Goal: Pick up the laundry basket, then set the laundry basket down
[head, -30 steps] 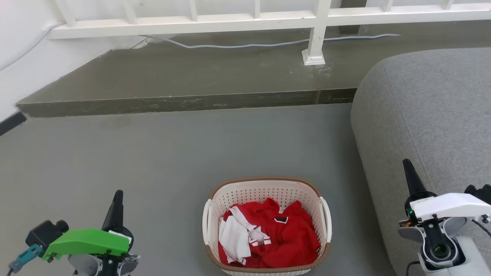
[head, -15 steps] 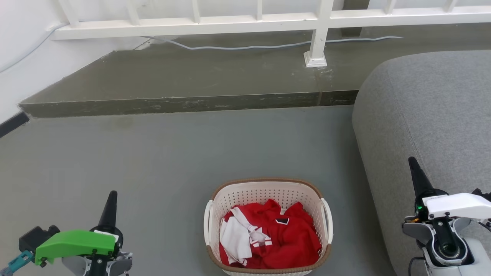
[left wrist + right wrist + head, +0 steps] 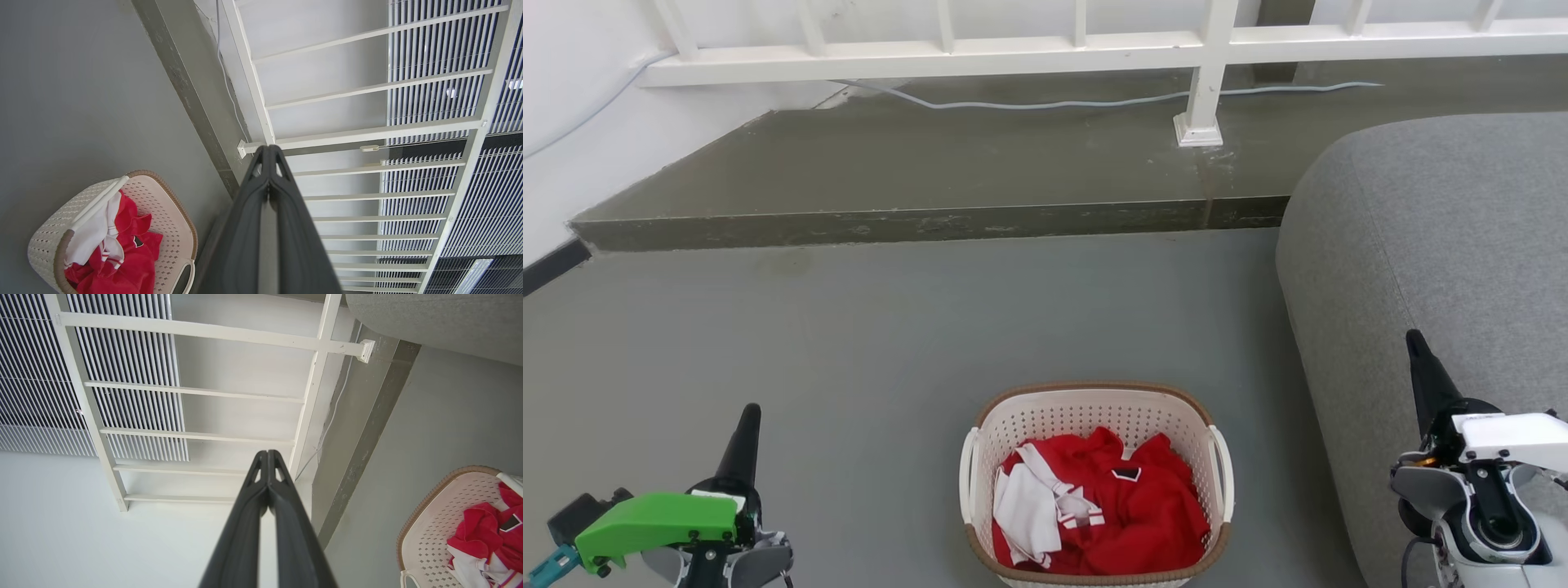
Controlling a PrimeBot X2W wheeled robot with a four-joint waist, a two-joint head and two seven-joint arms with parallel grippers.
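The laundry basket (image 3: 1094, 416) stands on the grey floor at the bottom centre of the head view, cream with a brown rim and white loop handles, holding red and white clothes. It also shows at the lower left of the left wrist view as the laundry basket (image 3: 171, 220) and at the lower right of the right wrist view as the laundry basket (image 3: 433, 522). My left gripper (image 3: 749, 412) is shut, well left of the basket and holding nothing. My right gripper (image 3: 1414, 339) is shut over the sofa edge, right of the basket. The tips of my left gripper (image 3: 268, 148) and my right gripper (image 3: 267, 452) are pressed together.
A grey sofa (image 3: 1445, 237) fills the right side. A raised concrete step (image 3: 931, 220) runs across behind the open floor, with a white railing (image 3: 1201, 73) and a loose cable (image 3: 1045, 103) on it. A white wall (image 3: 572, 139) is at left.
Both grippers have slid outward, away from the basket. The whole picture has shifted slightly, so the camera has moved. The basket stays on the floor.
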